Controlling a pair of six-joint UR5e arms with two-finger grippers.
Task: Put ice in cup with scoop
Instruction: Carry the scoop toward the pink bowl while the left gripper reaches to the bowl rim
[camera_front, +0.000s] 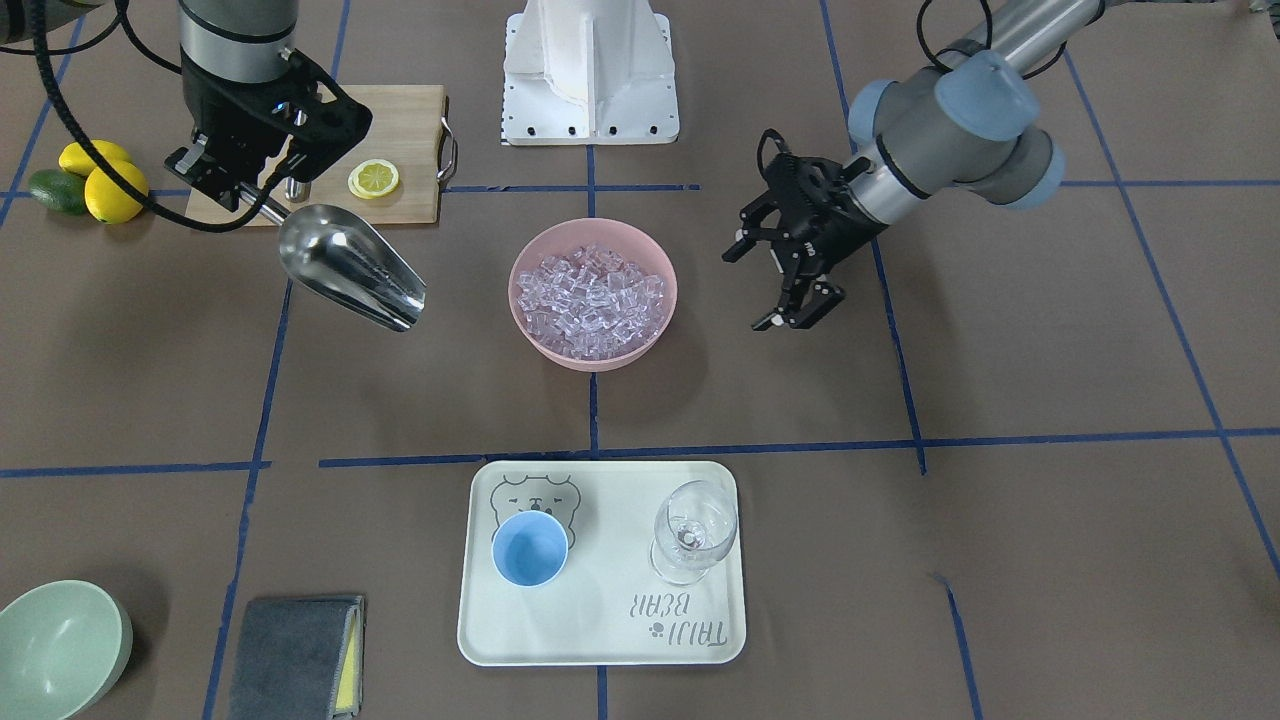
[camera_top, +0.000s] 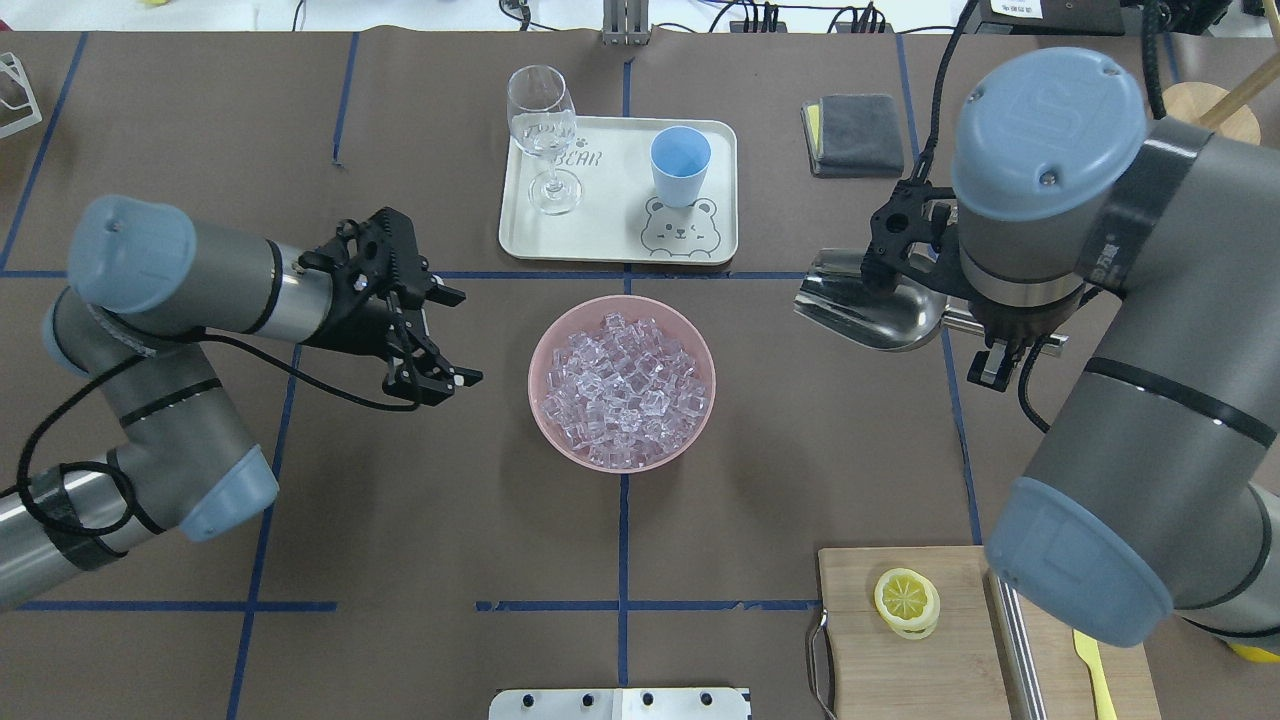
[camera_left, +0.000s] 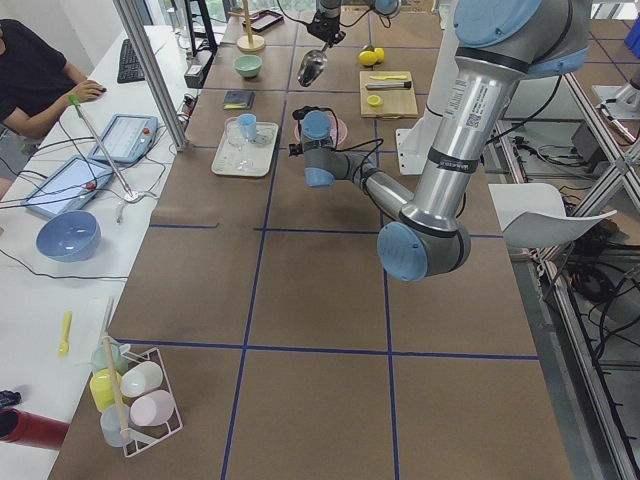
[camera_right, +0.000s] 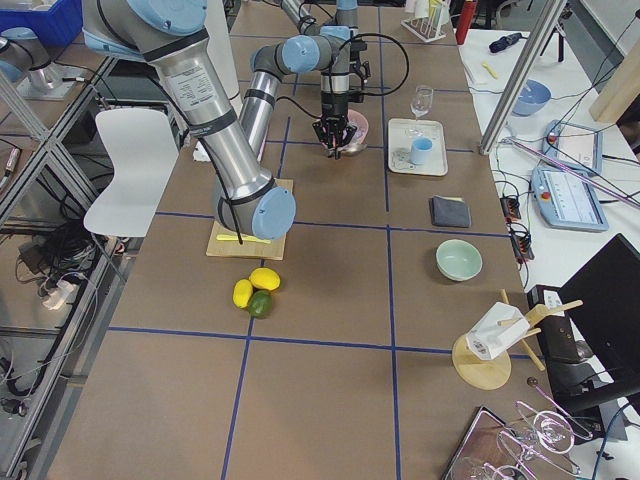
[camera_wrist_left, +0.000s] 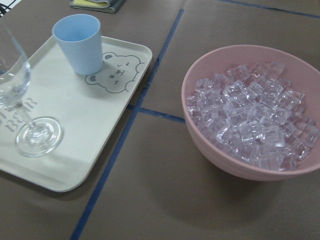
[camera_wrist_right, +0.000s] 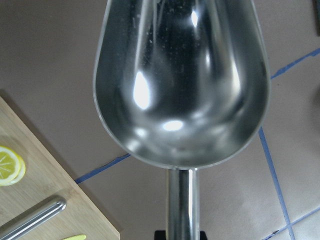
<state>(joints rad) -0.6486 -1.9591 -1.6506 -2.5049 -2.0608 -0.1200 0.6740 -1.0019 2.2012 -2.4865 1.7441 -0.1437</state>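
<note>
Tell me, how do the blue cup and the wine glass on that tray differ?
The cup is opaque light blue; the wine glass is clear. The cup is short and stemless; the wine glass stands taller on a stem and foot. Both stand upright on the tray.

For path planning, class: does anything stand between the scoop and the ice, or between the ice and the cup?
Nothing visible. Bare table separates the scoop from the ice; the wine glass stands beside the cup, off that line.
</note>
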